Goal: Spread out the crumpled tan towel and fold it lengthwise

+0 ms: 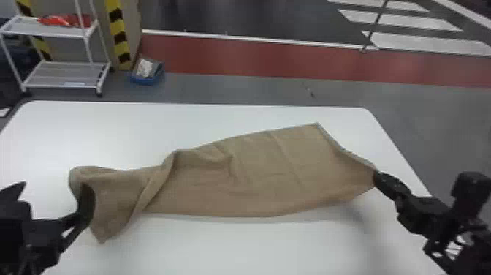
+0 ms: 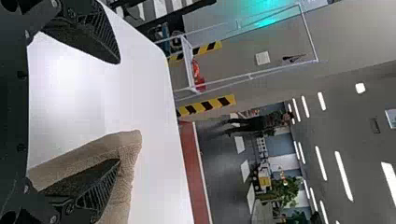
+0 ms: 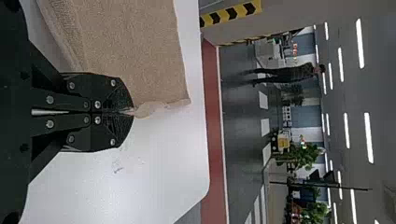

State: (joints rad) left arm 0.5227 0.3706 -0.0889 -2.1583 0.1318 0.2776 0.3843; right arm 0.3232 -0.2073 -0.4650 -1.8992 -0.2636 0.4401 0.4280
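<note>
Tan towel (image 1: 263, 179) lies across the table (image 1: 219, 117), broad and fairly flat toward the right edge, folded over and bunched at its left end. Right hand (image 3: 132, 112): pressed together, pinching the near right corner, apparently above the table. Left hand (image 2: 116, 112): spread wide, one finger (image 2: 95, 186) within the bunched cloth, the other clear; no grip.

Judged step: gain the left-end edge. Close the left on one layer near the hem, anchor the right, then draw apart gently to open the twist.

Pose: arms slant inward from both near sides, left hand raised.
</note>
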